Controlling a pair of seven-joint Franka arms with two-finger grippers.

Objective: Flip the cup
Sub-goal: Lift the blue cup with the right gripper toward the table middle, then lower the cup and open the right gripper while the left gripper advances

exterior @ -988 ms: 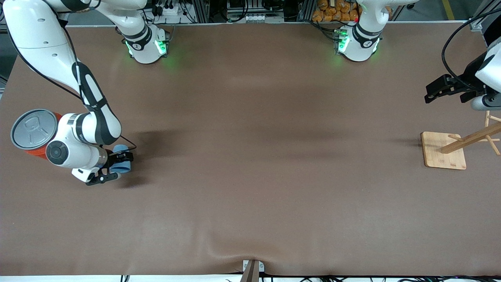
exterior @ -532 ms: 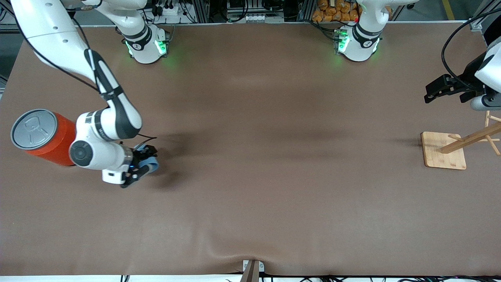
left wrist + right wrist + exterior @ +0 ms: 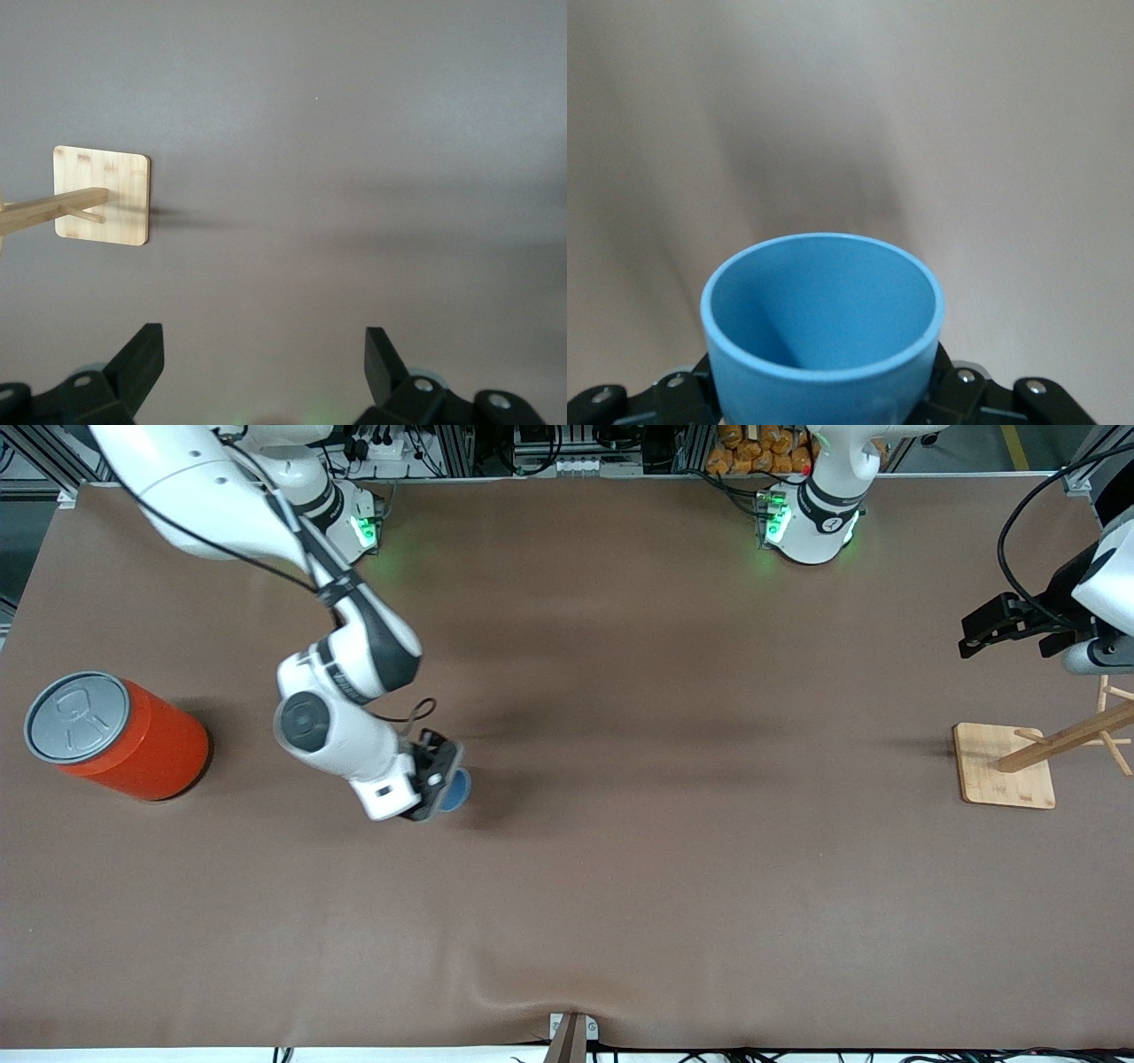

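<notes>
My right gripper (image 3: 436, 783) is shut on the small light-blue cup (image 3: 456, 790) and holds it above the brown table, toward the right arm's end. In the right wrist view the cup (image 3: 824, 328) fills the lower middle, its open mouth facing the wrist camera, with the fingers (image 3: 961, 390) clamped on its sides. My left gripper (image 3: 1005, 631) is open and empty, waiting above the left arm's end of the table; its fingers (image 3: 140, 359) show spread apart in the left wrist view.
A big orange can with a grey lid (image 3: 111, 735) stands at the right arm's end. A wooden rack on a square base (image 3: 1005, 766) stands at the left arm's end, also in the left wrist view (image 3: 102, 195).
My right gripper has carried the cup away from the orange can toward the table's middle and turned it, so the cup's mouth now faces the wrist camera. The left arm has not moved.
</notes>
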